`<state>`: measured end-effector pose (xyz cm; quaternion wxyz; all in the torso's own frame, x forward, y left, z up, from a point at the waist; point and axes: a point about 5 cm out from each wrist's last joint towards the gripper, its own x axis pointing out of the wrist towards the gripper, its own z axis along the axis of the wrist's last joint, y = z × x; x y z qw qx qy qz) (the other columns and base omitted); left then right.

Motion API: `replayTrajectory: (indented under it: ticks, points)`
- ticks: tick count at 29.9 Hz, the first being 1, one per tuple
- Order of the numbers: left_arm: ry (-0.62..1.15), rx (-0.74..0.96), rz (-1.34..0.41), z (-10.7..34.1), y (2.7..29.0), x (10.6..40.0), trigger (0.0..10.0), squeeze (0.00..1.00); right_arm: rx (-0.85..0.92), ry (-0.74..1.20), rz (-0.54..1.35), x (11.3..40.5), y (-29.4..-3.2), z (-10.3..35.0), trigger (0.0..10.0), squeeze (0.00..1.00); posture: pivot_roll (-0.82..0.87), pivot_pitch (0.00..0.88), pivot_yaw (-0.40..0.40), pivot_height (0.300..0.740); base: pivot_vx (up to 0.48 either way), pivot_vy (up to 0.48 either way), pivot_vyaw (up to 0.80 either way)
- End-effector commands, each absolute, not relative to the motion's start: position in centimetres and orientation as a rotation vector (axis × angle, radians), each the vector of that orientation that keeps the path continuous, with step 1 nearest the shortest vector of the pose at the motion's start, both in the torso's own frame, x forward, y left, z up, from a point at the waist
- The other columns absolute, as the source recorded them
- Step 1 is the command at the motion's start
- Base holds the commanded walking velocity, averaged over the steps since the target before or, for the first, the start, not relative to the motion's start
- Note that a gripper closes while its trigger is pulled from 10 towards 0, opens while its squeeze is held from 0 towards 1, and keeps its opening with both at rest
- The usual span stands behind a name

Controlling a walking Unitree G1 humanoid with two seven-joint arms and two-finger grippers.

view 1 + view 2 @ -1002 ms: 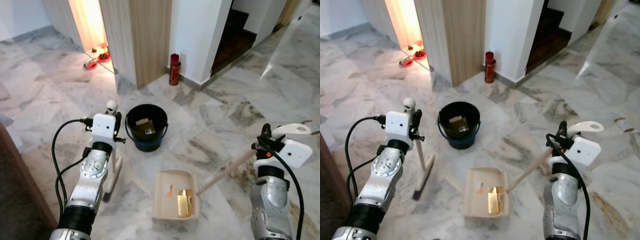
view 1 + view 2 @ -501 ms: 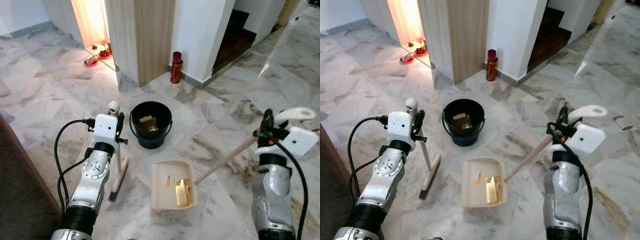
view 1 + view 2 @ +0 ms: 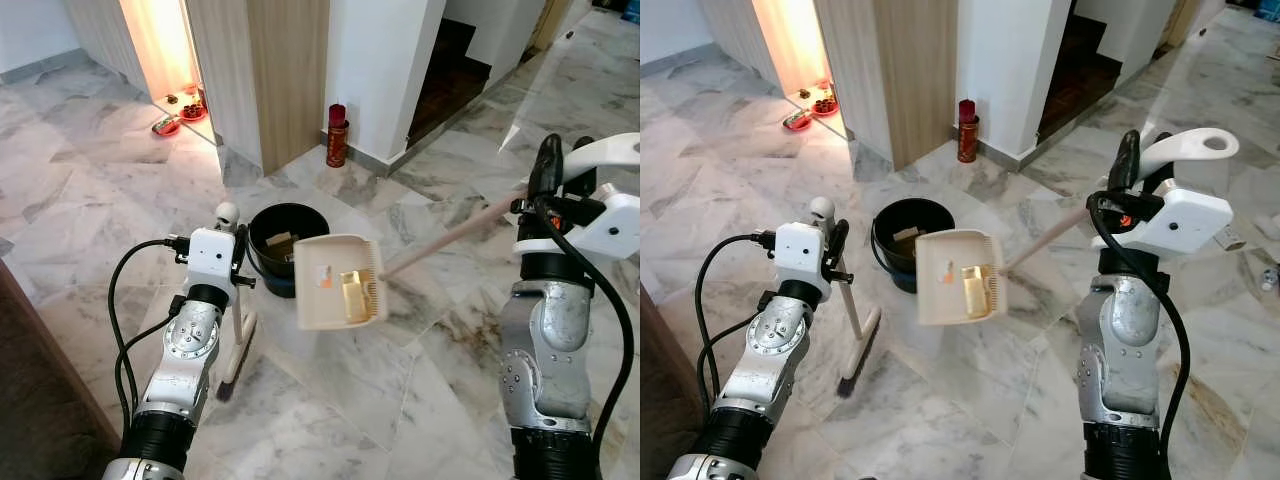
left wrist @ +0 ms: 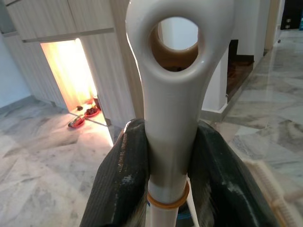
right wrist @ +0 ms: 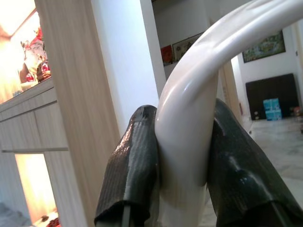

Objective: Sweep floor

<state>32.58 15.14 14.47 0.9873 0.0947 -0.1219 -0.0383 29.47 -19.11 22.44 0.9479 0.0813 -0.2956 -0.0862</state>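
Two tools in use. Right hand (image 3: 1127, 165) clamped on dustpan (image 3: 340, 282) handle; pan lifted w/ debris (image 3: 353, 296), at 3 o'clock of bucket (image 3: 272, 243), not yet tipped. Left hand (image 3: 231, 243) clamped on broom (image 3: 236, 345), head on floor (image 3: 380, 390). Est.: sweeping done; dump left.

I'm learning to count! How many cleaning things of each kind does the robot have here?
Dustpan, held up by the right gripper: 1
Broom, held by the left gripper: 1
Black bucket on the floor: 1
Total: 3
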Motion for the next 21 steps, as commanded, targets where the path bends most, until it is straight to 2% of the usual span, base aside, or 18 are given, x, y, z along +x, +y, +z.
replayTrajectory:
  ticks: [1, 6, 7, 13, 21]
  points:
    - [-0.312, 0.216, -0.082, 15.64, 14.81, 32.59, 10.0, 0.00, 0.201, -0.650, -0.158, 29.18, -18.49, 23.69, 10.0, 0.00, 0.13, 0.062, -0.041, 0.740, 0.000, 0.000, 0.00]
    - [-0.306, 0.222, -0.070, 15.59, 15.01, 32.62, 10.0, 0.00, 0.220, -0.628, -0.154, 29.14, -18.13, 23.51, 10.0, 0.00, 0.13, 0.060, -0.040, 0.740, 0.000, 0.000, 0.00]
    - [-0.299, 0.228, -0.061, 15.48, 15.20, 32.69, 10.0, 0.00, 0.290, -0.613, -0.164, 29.11, -18.03, 23.33, 10.0, 0.00, 0.13, 0.055, -0.038, 0.740, 0.000, 0.000, 0.00]
    - [-0.299, 0.230, -0.058, 15.47, 15.22, 32.65, 10.0, 0.00, 0.302, -0.610, -0.170, 29.08, -18.04, 23.31, 10.0, 0.00, 0.13, 0.051, -0.036, 0.740, 0.000, 0.000, 0.00]
    - [-0.282, 0.239, -0.039, 15.20, 15.45, 32.70, 10.0, 0.00, 0.290, -0.603, -0.167, 29.09, -18.07, 23.22, 10.0, 0.00, 0.13, 0.041, -0.038, 0.740, 0.291, 0.000, 0.00]
